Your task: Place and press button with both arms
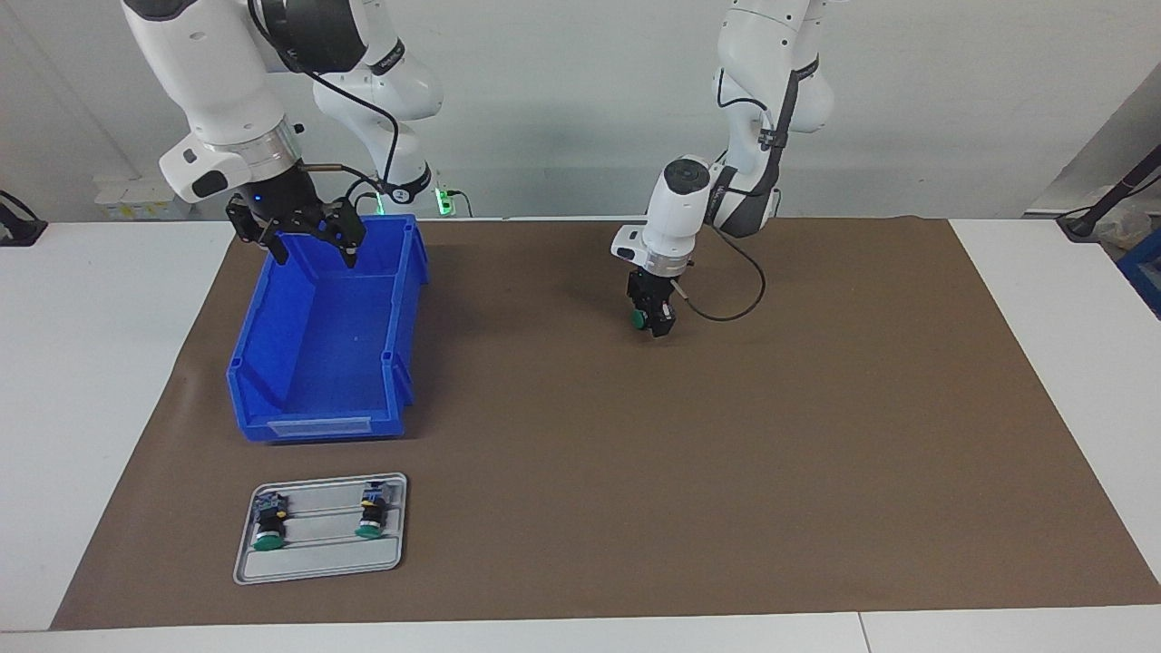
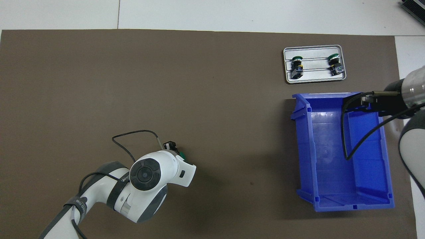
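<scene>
A button with a green cap (image 1: 640,318) sits between the fingertips of my left gripper (image 1: 653,322), which is shut on it just above the brown mat, near the middle. From overhead the white wrist hides most of the left gripper (image 2: 172,146); only the button's green cap (image 2: 182,154) peeks out beside it. My right gripper (image 1: 313,254) hangs open over the robots' end of the blue bin (image 1: 399,299), holding nothing. It also shows over the blue bin (image 2: 302,149) as the right gripper (image 2: 363,99).
A grey tray (image 1: 317,564) (image 2: 315,77) farther from the robots than the bin holds two more green-capped buttons (image 1: 268,526) (image 1: 372,513). The brown mat (image 1: 726,472) covers most of the white table. A black cable loops off the left wrist.
</scene>
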